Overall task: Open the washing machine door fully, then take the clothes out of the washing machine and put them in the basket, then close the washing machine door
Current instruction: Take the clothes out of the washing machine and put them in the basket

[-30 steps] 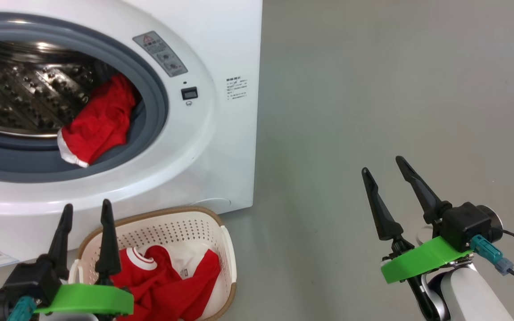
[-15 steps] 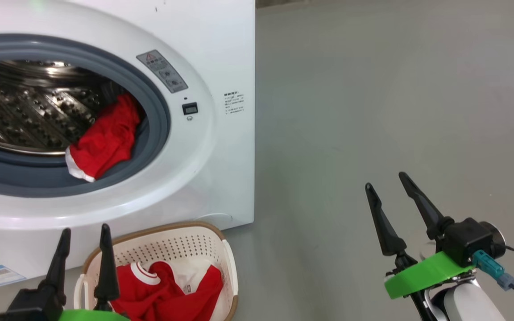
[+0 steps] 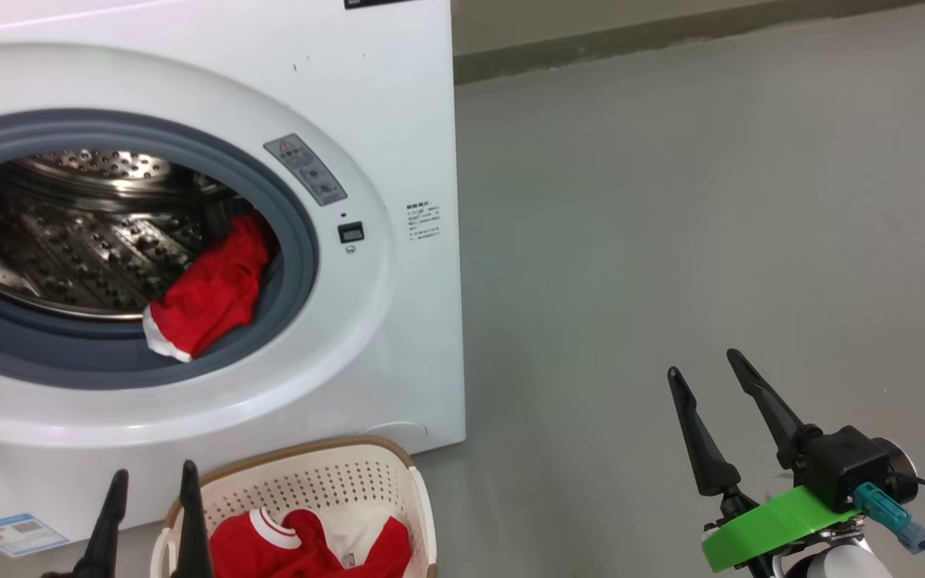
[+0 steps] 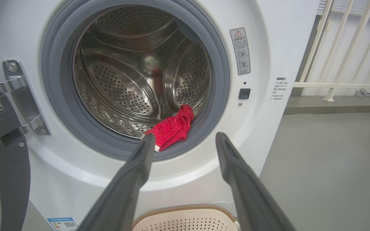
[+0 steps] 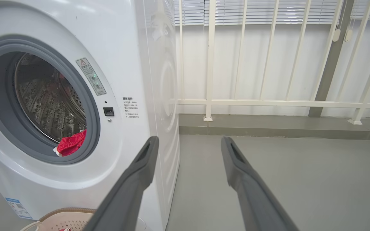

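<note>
The white washing machine (image 3: 406, 120) stands with its drum open. In the left wrist view the washing machine door (image 4: 2, 173) is swung out to the left on its hinge. One red piece of the clothes (image 3: 209, 293) (image 4: 172, 128) (image 5: 71, 144) lies on the grey ring at the drum's lower right. More red clothes (image 3: 310, 550) lie in the basket (image 3: 310, 453) on the floor below the drum. My left gripper (image 3: 152, 482) (image 4: 185, 138) is open beside the basket's left rim, pointing at the drum. My right gripper (image 3: 703, 365) (image 5: 189, 141) is open and empty over the floor to the right.
Grey floor (image 3: 711, 201) stretches to the right of the machine. A white railing (image 5: 268, 102) on a low kerb runs behind it. A blue label (image 3: 17, 532) sits on the machine's lower front.
The head camera has tilted up, so the machine, the basket and both grippers sit lower in the picture. The clothes have not moved and both grippers stay open.
</note>
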